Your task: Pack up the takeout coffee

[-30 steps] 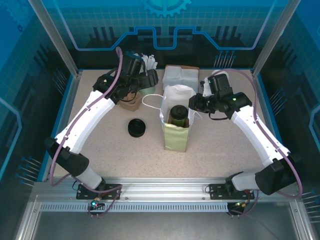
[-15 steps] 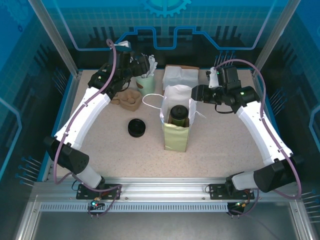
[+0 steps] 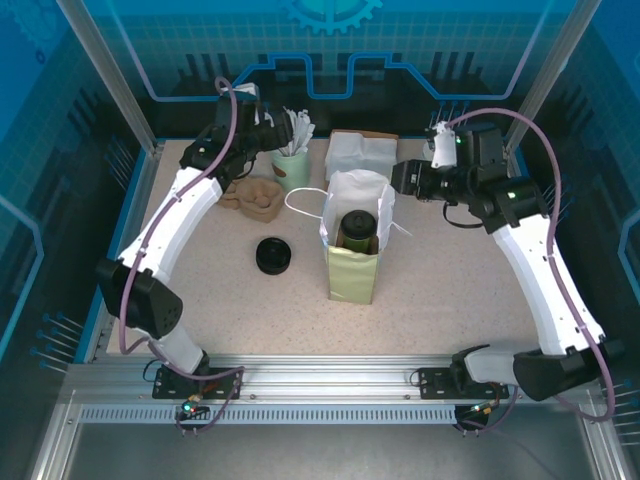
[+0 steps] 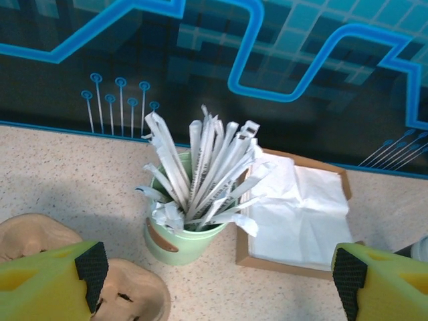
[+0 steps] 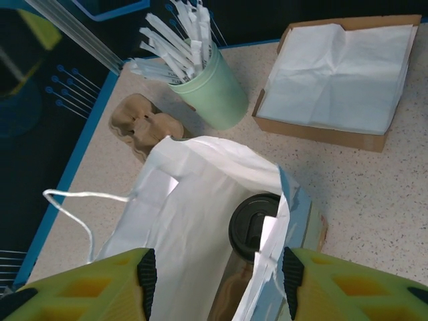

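The takeout coffee stands inside the open white paper bag at the table's middle; its round black lid shows through the bag's mouth and the cup body is mostly hidden. My right gripper hovers just right of the bag's top, open, with the bag's opening seen between its yellow fingers and nothing held. My left gripper is at the back left, open and empty, in front of the mint-green cup of wrapped straws.
A cardboard tray of white napkins lies behind the bag. A brown pulp cup carrier sits left of the straw cup. A loose stack of black lids rests left of the bag, whose string handle droops leftward.
The left gripper moved level from above the pulp carrier and swung back toward the straw cup. The right arm drew back to the right and upward, away from the bag's rim. The coffee stayed in the bag.
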`<state>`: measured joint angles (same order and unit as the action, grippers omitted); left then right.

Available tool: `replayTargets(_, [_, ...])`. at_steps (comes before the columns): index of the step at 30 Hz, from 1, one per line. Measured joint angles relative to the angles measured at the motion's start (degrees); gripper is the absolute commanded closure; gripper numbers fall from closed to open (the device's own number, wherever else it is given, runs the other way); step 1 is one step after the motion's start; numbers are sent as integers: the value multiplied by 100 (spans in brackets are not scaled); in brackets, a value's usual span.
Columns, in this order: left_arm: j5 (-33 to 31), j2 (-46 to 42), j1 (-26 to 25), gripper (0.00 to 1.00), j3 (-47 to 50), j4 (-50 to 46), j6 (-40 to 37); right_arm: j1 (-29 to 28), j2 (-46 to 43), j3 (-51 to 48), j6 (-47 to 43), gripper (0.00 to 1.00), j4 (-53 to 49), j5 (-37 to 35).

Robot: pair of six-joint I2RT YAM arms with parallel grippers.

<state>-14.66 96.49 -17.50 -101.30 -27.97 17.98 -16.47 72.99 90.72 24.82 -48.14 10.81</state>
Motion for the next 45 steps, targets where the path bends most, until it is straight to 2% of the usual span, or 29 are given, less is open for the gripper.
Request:
replayTargets(7, [304, 544, 164, 23, -234, -50, -140, 0, -673, -129, -55, 45, -173, -9])
replayTargets(17, [605, 1416, 164, 26, -979, -181, -205, 17, -1069, -660, -197, 45, -243, -44])
replayTargets(29, [704, 2326, 164, 39, -1644, -330, -356, 140, -1132, -848, -352, 44, -240, 31])
replayTargets(45, [699, 2844, 164, 60, -2041, -323, -485, 398, -1189, -1025, -435, 44, -221, 155])
